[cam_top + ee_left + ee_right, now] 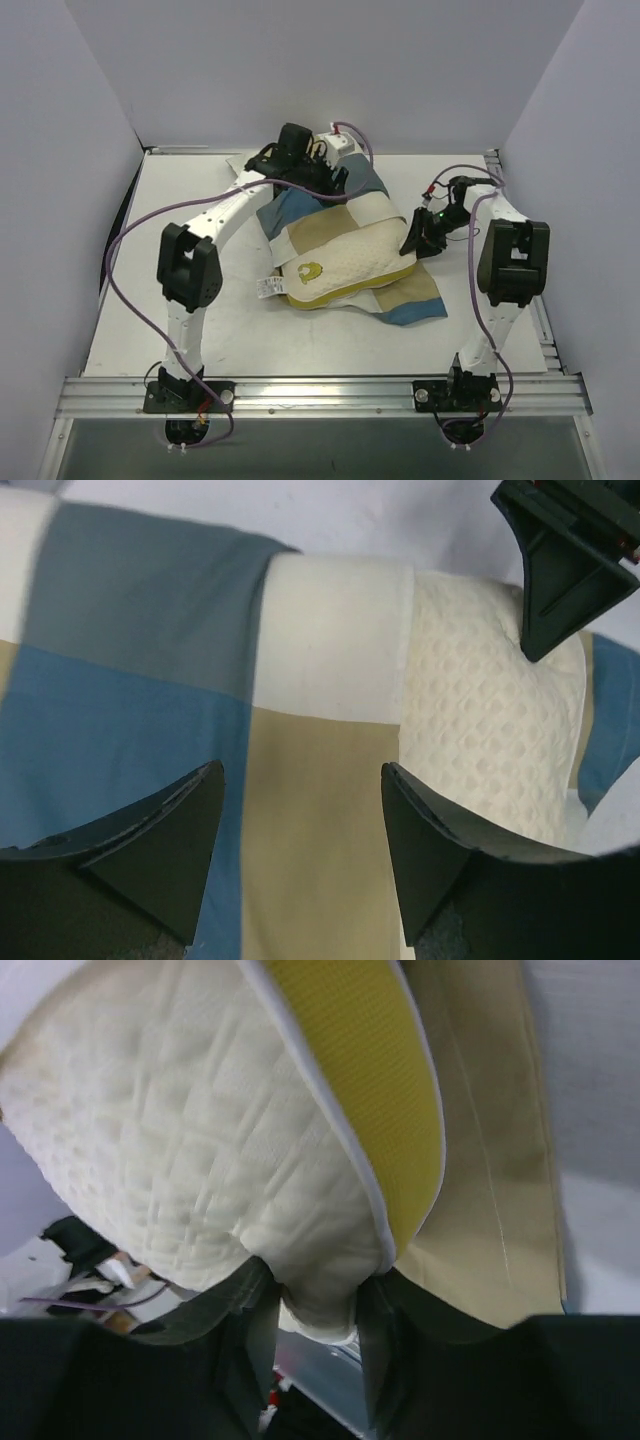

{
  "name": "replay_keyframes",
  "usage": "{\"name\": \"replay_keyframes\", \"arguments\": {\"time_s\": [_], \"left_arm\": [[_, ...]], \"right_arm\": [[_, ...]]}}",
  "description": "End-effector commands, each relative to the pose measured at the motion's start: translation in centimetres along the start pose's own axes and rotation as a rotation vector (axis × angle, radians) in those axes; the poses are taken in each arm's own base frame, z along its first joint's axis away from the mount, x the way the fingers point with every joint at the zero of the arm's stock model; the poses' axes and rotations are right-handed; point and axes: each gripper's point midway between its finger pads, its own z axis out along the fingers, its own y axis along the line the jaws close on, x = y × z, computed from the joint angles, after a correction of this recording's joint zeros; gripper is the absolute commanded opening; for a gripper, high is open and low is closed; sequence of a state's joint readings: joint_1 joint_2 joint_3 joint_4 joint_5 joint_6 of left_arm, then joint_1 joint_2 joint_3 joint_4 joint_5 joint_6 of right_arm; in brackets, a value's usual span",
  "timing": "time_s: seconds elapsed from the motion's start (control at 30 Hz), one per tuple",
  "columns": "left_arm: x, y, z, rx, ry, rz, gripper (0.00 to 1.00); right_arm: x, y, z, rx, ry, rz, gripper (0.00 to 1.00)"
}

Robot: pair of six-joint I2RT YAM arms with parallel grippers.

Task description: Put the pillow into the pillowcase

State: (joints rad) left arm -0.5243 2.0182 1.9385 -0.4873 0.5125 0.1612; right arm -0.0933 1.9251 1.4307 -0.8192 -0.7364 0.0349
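Observation:
The cream-white pillow (345, 262) lies in the middle of the table with its yellow emblem (308, 270) toward the front. The blue, tan and white checked pillowcase (325, 205) covers its far end, and more of it lies under the pillow at the right (415, 300). My left gripper (300, 165) hovers open over the pillowcase (150, 700), holding nothing; the pillow's knit surface (480, 740) shows to the right of it. My right gripper (415, 240) is shut on the pillow's right corner (320, 1300). The yellow edge band (360, 1080) and tan pillowcase cloth (490, 1160) lie beside it.
The white block behind the left gripper is part of its wrist. A small white label (270, 288) sticks out at the pillow's front left. Purple cables loop over both arms. Walls close in the table (180, 300) on three sides.

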Motion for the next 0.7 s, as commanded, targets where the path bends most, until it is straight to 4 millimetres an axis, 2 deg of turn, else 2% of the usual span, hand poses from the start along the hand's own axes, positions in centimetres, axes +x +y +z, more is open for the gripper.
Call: {"name": "replay_keyframes", "arguments": {"time_s": [0.0, 0.07, 0.13, 0.17, 0.23, 0.27, 0.33, 0.4, 0.43, 0.5, 0.63, 0.67], "left_arm": [[2.7, -2.5, 2.9, 0.094, 0.104, 0.106, 0.72], [2.7, -3.2, 4.1, 0.098, 0.109, 0.145, 0.72], [3.8, -3.9, 6.2, 0.100, 0.138, 0.162, 0.72], [4.8, -3.9, 7.4, 0.101, 0.157, 0.164, 0.72], [4.6, -4.1, 8.6, 0.078, 0.160, 0.201, 0.72], [5.5, -3.7, 9.5, 0.070, 0.177, 0.212, 0.72], [5.4, -3.7, 10.3, 0.056, 0.177, 0.238, 0.72], [6.4, -3.4, 11.4, 0.051, 0.196, 0.243, 0.72], [6.1, -2.9, 11.6, 0.020, 0.194, 0.254, 0.71], [6.7, -1.9, 12.3, -0.014, 0.208, 0.253, 0.67], [6.3, -0.4, 13.1, -0.068, 0.201, 0.271, 0.49], [6.5, -0.5, 13.3, -0.065, 0.205, 0.281, 0.37]], "right_arm": [[0.1, 1.2, 2.3, -0.063, 0.055, 0.050, 0.30], [-0.2, 1.3, 2.6, -0.062, 0.048, 0.047, 0.19], [-0.2, 1.2, 2.6, -0.054, 0.038, 0.041, 0.11], [-0.2, 1.3, 2.3, -0.053, 0.029, 0.031, 0.09], [-0.1, 1.3, 2.3, -0.053, 0.029, 0.030, 0.06], [0.0, 1.4, 2.3, -0.053, 0.029, 0.028, 0.04], [0.2, 1.4, 2.3, -0.062, 0.035, 0.035, 0.02], [0.3, 1.7, 2.4, -0.074, 0.038, 0.035, 0.00], [0.5, 1.6, 2.5, -0.073, 0.044, 0.040, 0.00], [0.6, 1.5, 2.5, -0.073, 0.046, 0.039, 0.00], [0.8, 1.5, 2.7, -0.079, 0.046, 0.045, 0.00], [0.8, 1.5, 2.8, -0.085, 0.046, 0.049, 0.00]]}}
